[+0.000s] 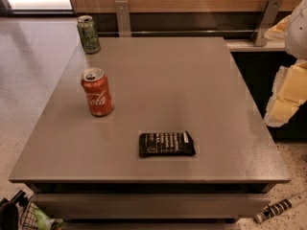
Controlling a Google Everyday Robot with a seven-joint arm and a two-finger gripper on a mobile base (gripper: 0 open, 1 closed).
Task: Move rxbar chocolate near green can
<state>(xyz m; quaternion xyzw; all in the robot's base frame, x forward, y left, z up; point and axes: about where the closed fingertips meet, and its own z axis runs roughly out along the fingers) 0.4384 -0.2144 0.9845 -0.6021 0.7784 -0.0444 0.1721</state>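
The rxbar chocolate (166,144) is a flat black-wrapped bar with rows of white lettering. It lies flat near the front middle of the grey table (168,80). The green can (88,34) stands upright at the table's far left corner, far from the bar. My gripper (283,99) shows as a pale yellow and white shape at the right edge of the view, beyond the table's right side and above floor level. It is well to the right of the bar and holds nothing that I can see.
A red Coca-Cola can (97,92) stands upright on the left part of the table, between the bar and the green can. A wooden wall with metal brackets (123,16) runs behind the table. A patterned stick (280,206) lies on the floor at the front right.
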